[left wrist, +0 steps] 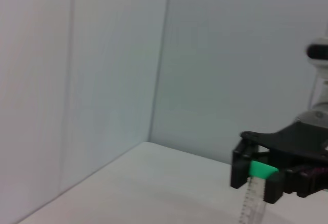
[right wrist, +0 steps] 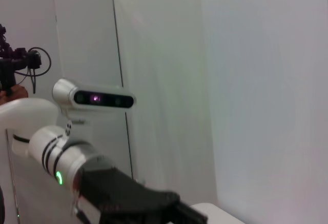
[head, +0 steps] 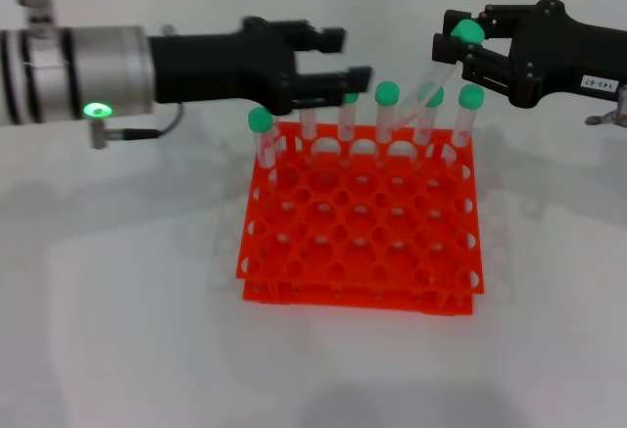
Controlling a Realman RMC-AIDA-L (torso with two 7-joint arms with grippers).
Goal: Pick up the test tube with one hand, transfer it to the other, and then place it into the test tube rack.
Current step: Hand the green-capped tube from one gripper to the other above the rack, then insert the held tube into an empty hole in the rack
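Right tool [head: 460, 51] above the test tube rack [head: 361, 220] back corner, clenched on test tube [head: 443, 64] tilted; left tool [head: 338, 59] released, empty, over rack's back row.

The test tube rack [head: 360, 227] is bright red plastic, smooth with a slight sheen along the rims of its holes. The test tube [head: 438, 74] held by the right gripper [head: 470, 51] is clear plastic, faintly frosted, under a matt green cap; the other tubes [head: 384, 115] standing in the rack look alike. Both grippers are matt black plastic, the left gripper [head: 343, 56] joined to a brushed silver metal arm [head: 83, 73]. A small white paper label [head: 597, 83] sits on the right one. The table [head: 118, 301] is smooth, matt white.
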